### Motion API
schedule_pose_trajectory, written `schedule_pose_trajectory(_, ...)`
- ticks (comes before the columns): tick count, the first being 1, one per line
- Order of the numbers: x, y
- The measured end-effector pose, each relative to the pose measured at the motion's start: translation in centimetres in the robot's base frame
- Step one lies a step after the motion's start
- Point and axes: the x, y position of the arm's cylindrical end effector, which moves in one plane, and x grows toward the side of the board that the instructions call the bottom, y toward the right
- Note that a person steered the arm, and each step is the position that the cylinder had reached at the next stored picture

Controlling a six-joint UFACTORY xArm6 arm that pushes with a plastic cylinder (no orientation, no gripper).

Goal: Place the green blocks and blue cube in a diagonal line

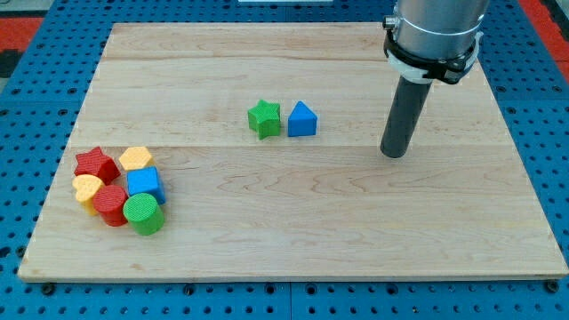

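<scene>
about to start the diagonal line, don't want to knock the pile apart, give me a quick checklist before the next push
1. My tip clear of all blocks: ok, it stands to the view's right of the blue triangular block.
2. Green star free to push: ok, though it sits right against the blue triangular block.
3. Blue cube free to push: not ok, packed in the pile.
4. Green cylinder reachable: ok, on the pile's bottom edge.
5. Diagonal formed: not ok.

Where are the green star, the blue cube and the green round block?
green star (264, 118), camera view, its top face.
blue cube (144, 185), camera view, its top face.
green round block (142, 212), camera view, its round top.
</scene>
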Motion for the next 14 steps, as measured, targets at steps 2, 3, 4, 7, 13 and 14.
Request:
schedule_pose_trajectory(2, 0.1, 0.4)
schedule_pose_trajectory(3, -2.7, -1.7)
schedule_pose_trajectory(4, -7.2, -1.5)
schedule_pose_trajectory(7, -9.8, -8.5)
schedule_pose_trajectory(13, -4.6, -15.9)
schedule_pose_trajectory(14, -6.1, -15.8)
